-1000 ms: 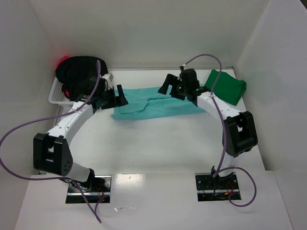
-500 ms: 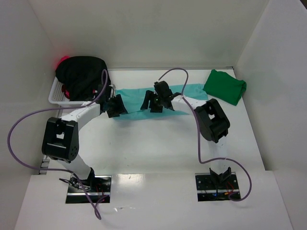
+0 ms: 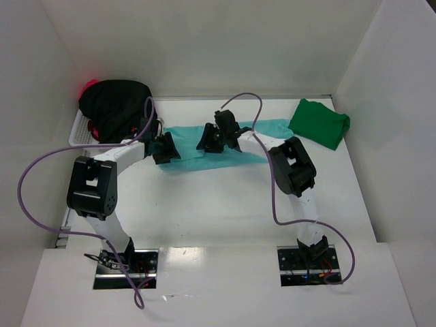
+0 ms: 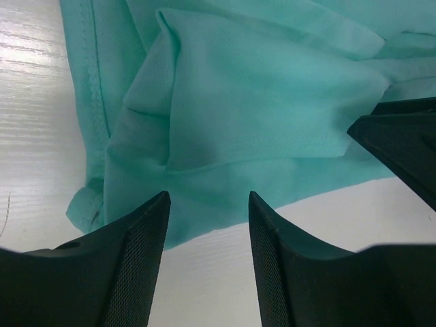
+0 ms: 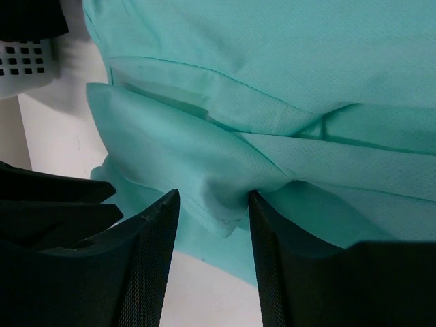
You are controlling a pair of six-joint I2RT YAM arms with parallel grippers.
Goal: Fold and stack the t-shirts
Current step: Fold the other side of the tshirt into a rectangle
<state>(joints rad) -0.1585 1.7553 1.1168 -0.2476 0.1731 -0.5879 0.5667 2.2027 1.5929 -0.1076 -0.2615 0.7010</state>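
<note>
A light teal t-shirt [image 3: 235,144] lies rumpled across the far middle of the table. My left gripper [image 3: 165,148] is at its left end. In the left wrist view its jaws [image 4: 208,197] stand apart over the teal shirt's near edge. My right gripper [image 3: 210,139] is lowered onto the shirt's left half. Its jaws [image 5: 210,194] stand apart either side of a raised teal fold [image 5: 228,187] that touches the right finger. A folded dark green t-shirt [image 3: 320,122] lies at the far right. The black t-shirt [image 3: 114,103] and a red-pink one [image 3: 87,87] are heaped at the far left.
A white perforated basket [image 3: 79,134] holds the black and red-pink shirts by the left wall. White walls enclose the table on three sides. Purple cables loop off both arms. My left gripper's black fingers [image 5: 48,204] show close at the left of the right wrist view.
The right arm swung left from near the green shirt onto the teal shirt's left half. The left gripper edged toward the shirt's left end. Both pairs of jaws have narrowed.
</note>
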